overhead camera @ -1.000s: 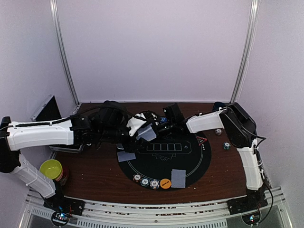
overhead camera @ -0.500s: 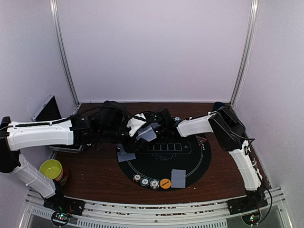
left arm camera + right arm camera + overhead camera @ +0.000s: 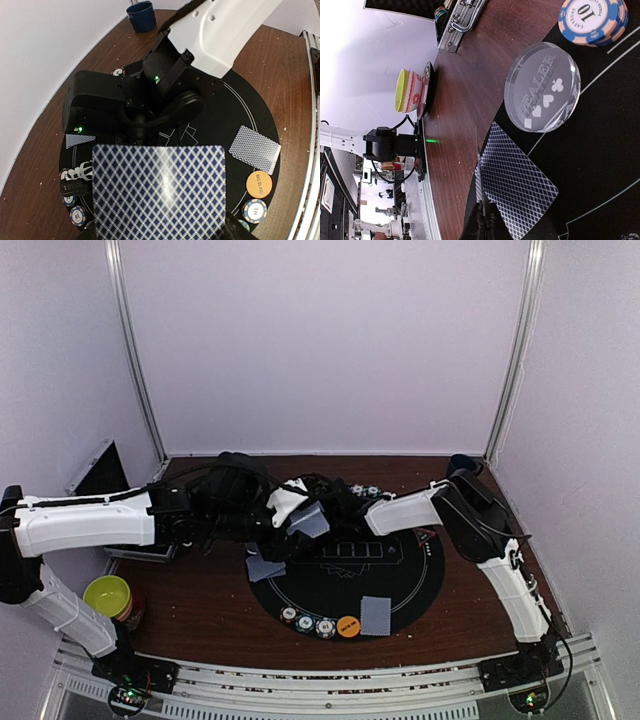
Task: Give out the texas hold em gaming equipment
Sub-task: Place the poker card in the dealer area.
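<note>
Brown wooden table (image 3: 205, 612). Yellow-green bowl (image 3: 107, 594) stands at its near left corner, dark blue cup (image 3: 140, 15) near the far right corner, metal-edged case (image 3: 100, 472) at far left.

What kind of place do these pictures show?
Probably a robot test booth in a lab, not a card room: white walls in a metal frame close in a wooden table, a left arm and a right arm stand at its near edge, and a black poker mat lies on it.

a robot lab booth, with white walls (image 3: 320, 340) and aluminium posts (image 3: 135, 350)
</note>
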Controlling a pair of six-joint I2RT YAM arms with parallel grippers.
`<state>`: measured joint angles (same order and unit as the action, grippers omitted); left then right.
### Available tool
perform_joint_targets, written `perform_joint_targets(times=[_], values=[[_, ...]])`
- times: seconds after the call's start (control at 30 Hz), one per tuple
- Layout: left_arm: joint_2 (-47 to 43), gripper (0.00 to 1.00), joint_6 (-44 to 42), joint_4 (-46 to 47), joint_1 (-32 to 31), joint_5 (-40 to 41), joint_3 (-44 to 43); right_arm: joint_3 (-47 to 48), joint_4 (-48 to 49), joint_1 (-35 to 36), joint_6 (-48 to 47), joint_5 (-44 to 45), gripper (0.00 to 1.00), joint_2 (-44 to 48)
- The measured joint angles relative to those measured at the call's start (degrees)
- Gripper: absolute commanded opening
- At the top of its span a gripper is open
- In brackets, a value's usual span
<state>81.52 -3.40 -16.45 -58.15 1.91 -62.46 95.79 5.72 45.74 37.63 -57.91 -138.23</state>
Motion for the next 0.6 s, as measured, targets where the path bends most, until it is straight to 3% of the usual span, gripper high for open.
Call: perform_joint_targets(times=[0.33,0.6], values=[[0.00,0.60,-0.13,0.00,-0.04,0.00,0.00,0.02,-0.31,0.00,0.17,1.14,0.16,-0.02],[0.00,0.60,-0.15,0.02,-0.04,0.00,0.00,0.17,-2.60,0.00,-1.22,1.68,0.20,-0.04]])
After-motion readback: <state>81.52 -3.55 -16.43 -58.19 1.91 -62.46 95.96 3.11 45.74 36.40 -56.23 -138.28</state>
